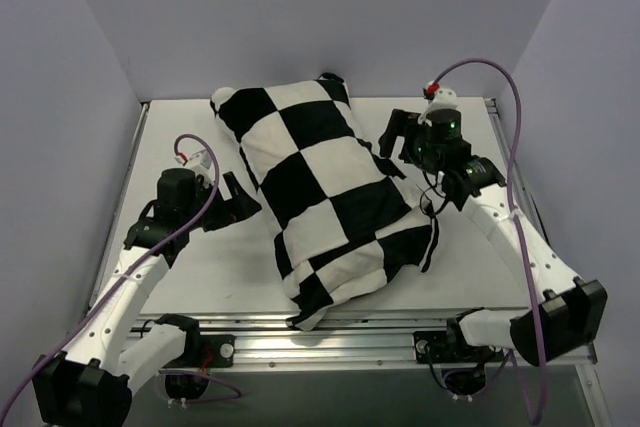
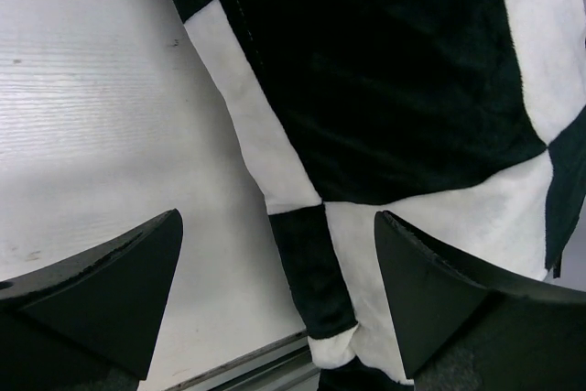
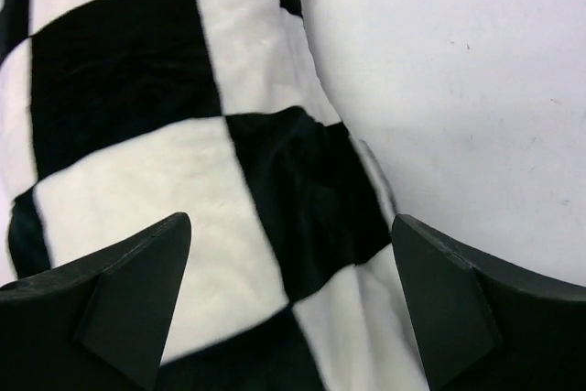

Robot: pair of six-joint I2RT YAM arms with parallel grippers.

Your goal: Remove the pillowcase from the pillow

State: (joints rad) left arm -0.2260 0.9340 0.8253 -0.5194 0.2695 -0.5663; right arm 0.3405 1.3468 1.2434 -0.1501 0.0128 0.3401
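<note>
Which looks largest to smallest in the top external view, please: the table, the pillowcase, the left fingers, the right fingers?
1. table
2. pillowcase
3. left fingers and right fingers: they look alike, so unranked.

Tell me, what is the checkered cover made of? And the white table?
The pillowcase looks like soft plush or fleece fabric: its squares show a fuzzy, matte nap and it sags in folds. The table seems a hard, smooth white board, maybe laminate, with faint fine lines.

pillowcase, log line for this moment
pillowcase: not yet off | left gripper: open, over left edge | right gripper: open, over right edge
</note>
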